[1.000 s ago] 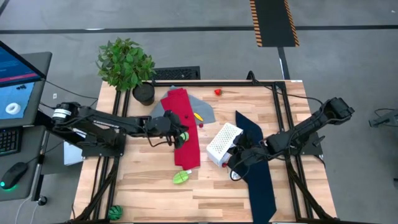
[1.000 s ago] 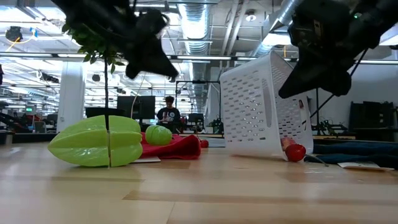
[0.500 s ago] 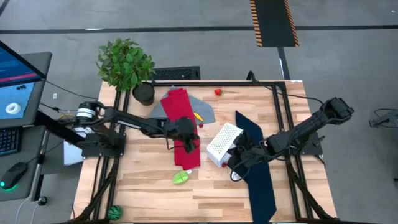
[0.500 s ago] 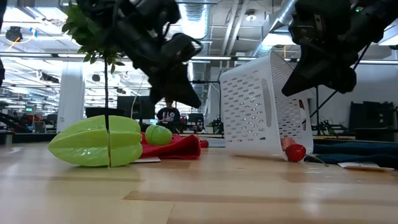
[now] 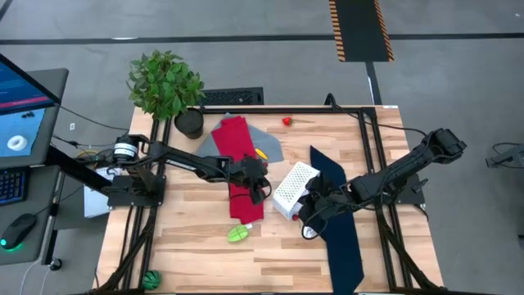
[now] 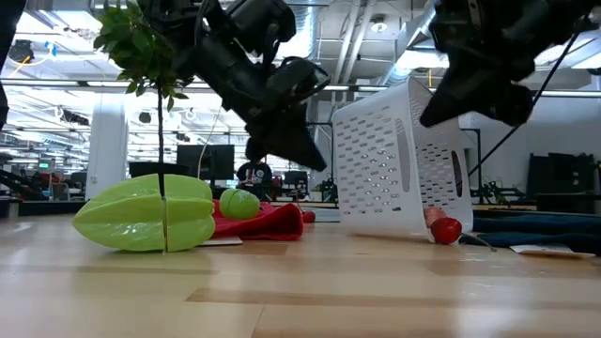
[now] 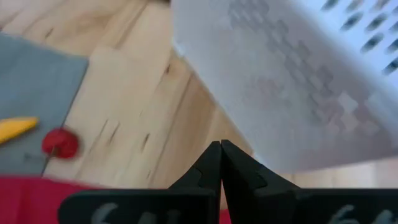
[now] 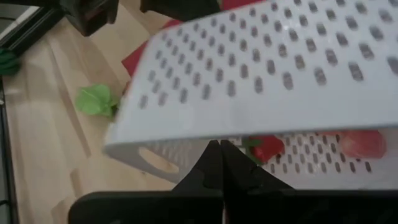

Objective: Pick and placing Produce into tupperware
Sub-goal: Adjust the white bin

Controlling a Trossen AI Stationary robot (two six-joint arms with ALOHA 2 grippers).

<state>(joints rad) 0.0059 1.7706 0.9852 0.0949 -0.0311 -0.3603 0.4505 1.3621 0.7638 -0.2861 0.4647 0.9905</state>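
The white tupperware (image 5: pixel 293 187) stands tipped on its side between the red cloth and the navy cloth, with its open side toward my right gripper (image 5: pixel 309 211), which is shut and empty. A red piece of produce (image 8: pixel 268 148) and a pink one (image 8: pixel 360 142) lie inside, low in the tub (image 6: pixel 399 164). My left gripper (image 5: pixel 262 193) is shut and empty. It hovers just left of the tub's dotted base (image 7: pixel 292 81), and bare wood shows between them. A green ball (image 6: pixel 238 203) rests on the red cloth. A green star fruit (image 5: pixel 238 233) lies on the table. My right gripper is shut at the rim of the tupperware's raised side wall (image 8: pixel 196 134), slanting down from the table's right. The fingers (image 8: pixel 205 165) hide whether they touch the rim. The tub is tilted steeply, with its lower edge (image 6: pixel 394 231) on the table.
A potted plant (image 5: pixel 168 86) stands at the far-left corner. A grey cloth (image 5: pixel 266 147) carries a yellow piece (image 7: pixel 15 127), with a small red piece (image 7: pixel 60 142) beside it. Another red piece (image 5: pixel 286 121) lies near the far edge and a green thing (image 5: pixel 151 280) at the near-left corner. The navy cloth (image 5: pixel 340 238) runs toward the near edge.
My left gripper has moved toward the table's right over the red cloth, from beside the green ball to close by the tub's base, and has stayed shut. The tub has stayed tipped on the table.
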